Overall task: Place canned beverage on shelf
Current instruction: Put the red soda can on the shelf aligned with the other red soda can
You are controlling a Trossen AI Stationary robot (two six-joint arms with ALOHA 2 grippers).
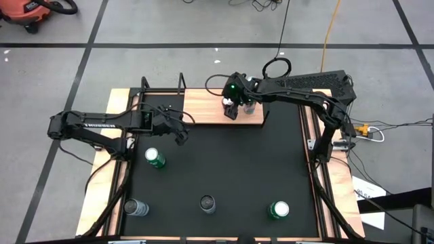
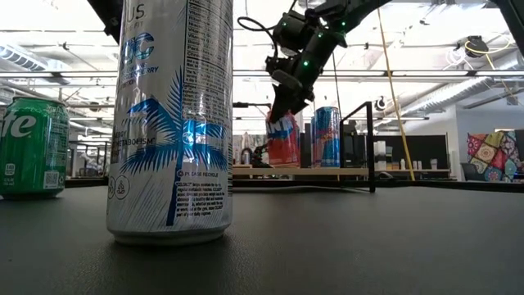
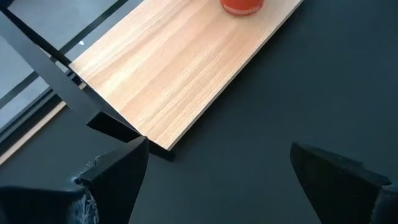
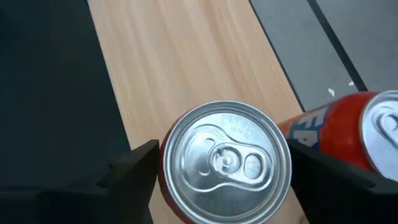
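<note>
The shelf point(image 1: 203, 105) is a light-wood board at the table's far middle, with black rod uprights point(image 2: 370, 147). Three cans stand upright on it: two red ones, one point(image 4: 225, 162) behind the other, and, to their right, a red-and-blue one point(image 1: 249, 105). My right gripper point(image 4: 224, 171) is open and comes down slanting over the nearer red can point(image 2: 283, 143), one finger on each side of it. My left gripper point(image 1: 180, 135) hangs open over the black tabletop by the shelf's near left corner point(image 3: 163, 149), with nothing between its fingers. My right gripper has its two fingers point(image 4: 134, 171) beside the nearer red can's upper wall point(image 4: 168, 186), slanting down from above. I cannot tell whether they touch it. The can stands upright with its base on the shelf.
Several cans stand on the black tabletop point(image 1: 237, 169): a green one point(image 1: 155, 158) at the left, two silver-topped ones point(image 1: 135, 207) point(image 1: 207, 203) and another green one point(image 1: 279, 210) near the front edge. Bare shelf board point(image 3: 180, 68) lies left of the red cans.
</note>
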